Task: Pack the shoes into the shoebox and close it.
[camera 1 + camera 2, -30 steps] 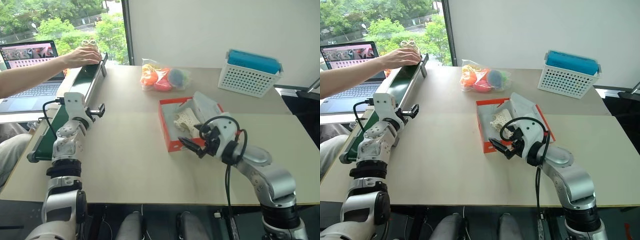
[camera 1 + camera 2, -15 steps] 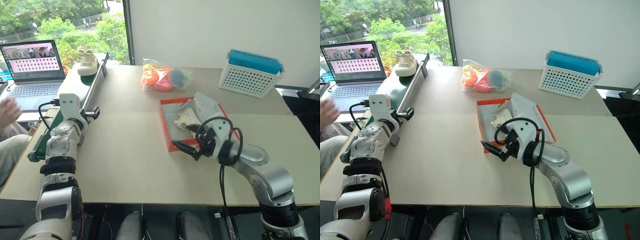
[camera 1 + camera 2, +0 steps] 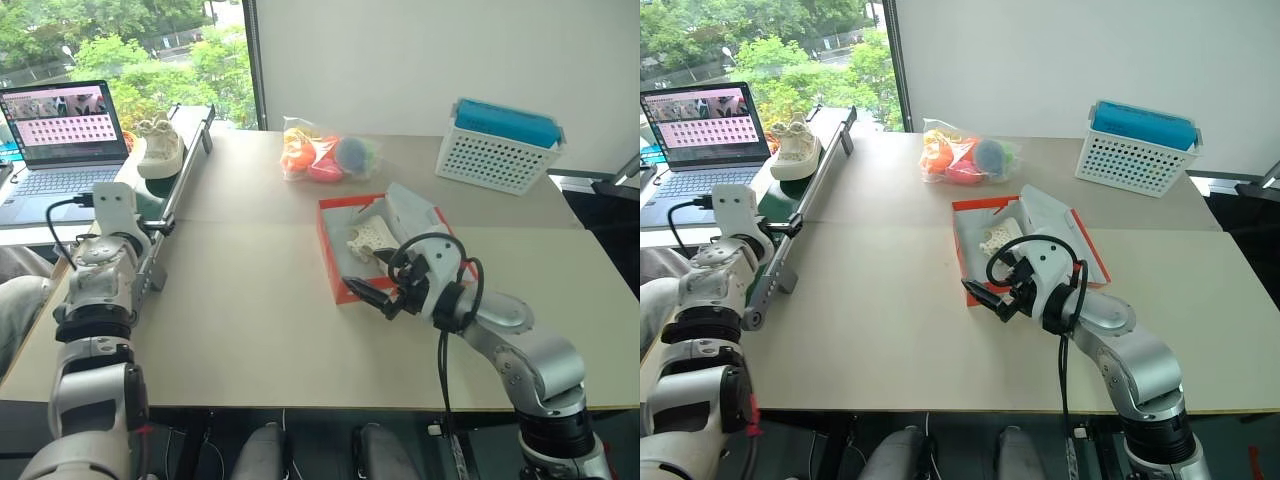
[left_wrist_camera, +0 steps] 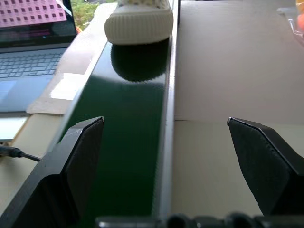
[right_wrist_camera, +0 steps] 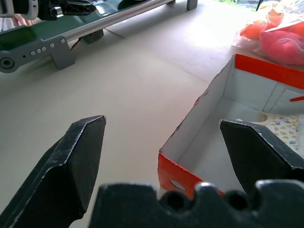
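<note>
One cream sneaker (image 3: 160,148) rides on the green conveyor belt (image 4: 128,133) at the table's left edge, its toe (image 4: 138,21) facing my left gripper. My left gripper (image 4: 166,156) is open, low over the belt's near end, well short of that shoe. The orange-red shoebox (image 3: 327,240) lies open mid-table with its lid (image 3: 420,215) leaning to the right, and a second cream shoe (image 3: 372,238) rests inside. My right gripper (image 3: 365,295) is open at the box's near left corner (image 5: 190,175), holding nothing.
A clear bag of orange and pink items (image 3: 328,155) lies behind the box. A white perforated basket with a blue top (image 3: 500,145) stands at the back right. An open laptop (image 3: 65,135) sits left of the conveyor. Bare tabletop lies between conveyor and box.
The person's hand let go of the sneaker and withdrew. The sneaker travelled along the belt toward me. My left gripper shifted left onto the belt; the right gripper barely moved.
</note>
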`<state>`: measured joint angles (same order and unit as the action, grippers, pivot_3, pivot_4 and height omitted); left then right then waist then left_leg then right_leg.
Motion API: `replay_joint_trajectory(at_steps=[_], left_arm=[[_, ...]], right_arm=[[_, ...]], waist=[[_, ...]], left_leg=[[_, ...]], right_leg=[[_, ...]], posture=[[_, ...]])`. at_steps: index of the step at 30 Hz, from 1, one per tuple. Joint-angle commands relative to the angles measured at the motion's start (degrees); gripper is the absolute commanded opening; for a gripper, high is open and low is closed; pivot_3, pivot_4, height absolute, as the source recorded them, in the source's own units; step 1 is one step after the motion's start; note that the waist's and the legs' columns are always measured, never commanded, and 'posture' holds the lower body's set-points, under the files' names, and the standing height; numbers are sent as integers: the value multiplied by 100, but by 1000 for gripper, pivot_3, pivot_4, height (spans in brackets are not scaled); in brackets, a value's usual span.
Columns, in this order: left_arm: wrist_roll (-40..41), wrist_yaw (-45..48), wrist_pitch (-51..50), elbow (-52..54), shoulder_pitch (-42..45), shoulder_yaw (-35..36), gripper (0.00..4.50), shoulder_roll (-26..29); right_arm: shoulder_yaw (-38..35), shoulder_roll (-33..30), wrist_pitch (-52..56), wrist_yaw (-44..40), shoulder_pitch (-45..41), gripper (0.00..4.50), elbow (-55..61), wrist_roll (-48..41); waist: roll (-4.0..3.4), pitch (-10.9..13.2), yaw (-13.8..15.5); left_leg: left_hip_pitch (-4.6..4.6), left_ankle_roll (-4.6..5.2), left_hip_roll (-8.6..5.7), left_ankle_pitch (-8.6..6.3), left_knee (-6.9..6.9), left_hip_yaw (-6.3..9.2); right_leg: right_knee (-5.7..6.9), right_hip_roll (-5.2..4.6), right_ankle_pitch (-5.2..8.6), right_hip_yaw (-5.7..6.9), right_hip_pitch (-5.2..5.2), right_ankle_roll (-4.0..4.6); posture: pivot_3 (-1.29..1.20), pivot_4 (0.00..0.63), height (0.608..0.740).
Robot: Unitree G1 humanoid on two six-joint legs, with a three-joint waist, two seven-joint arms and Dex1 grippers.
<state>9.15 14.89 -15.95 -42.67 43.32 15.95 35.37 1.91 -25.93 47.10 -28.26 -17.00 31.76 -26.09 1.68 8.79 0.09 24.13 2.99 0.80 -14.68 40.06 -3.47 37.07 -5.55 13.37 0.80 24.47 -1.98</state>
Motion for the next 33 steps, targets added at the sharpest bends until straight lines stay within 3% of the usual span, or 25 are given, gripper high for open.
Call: replay_joint_trajectory(at_steps=[1,24,33], left_arm=[[-39,-3,231,-60,162,72,4464,176],[43,-128,323,-514,581,328,4464,531],[192,-201,-410,-841,581,403,4464,284]], right_arm=[[-127,-10,20,59,-6,4500,68,-76],[862,-786,-861,-966,73,4500,255,470],[768,-705,-667,-870,2,4500,366,373]], waist=[[0,0,5],[11,1,8],[17,0,11]], left_leg=[[0,0,0,0,0,0],[3,0,0,0,9,0],[4,0,0,0,14,1]], right_leg=[[0,-1,0,0,0,0],[1,1,0,4,1,0],[4,1,0,7,0,0]], posture=[[0,150,705],[0,150,705],[0,150,705]])
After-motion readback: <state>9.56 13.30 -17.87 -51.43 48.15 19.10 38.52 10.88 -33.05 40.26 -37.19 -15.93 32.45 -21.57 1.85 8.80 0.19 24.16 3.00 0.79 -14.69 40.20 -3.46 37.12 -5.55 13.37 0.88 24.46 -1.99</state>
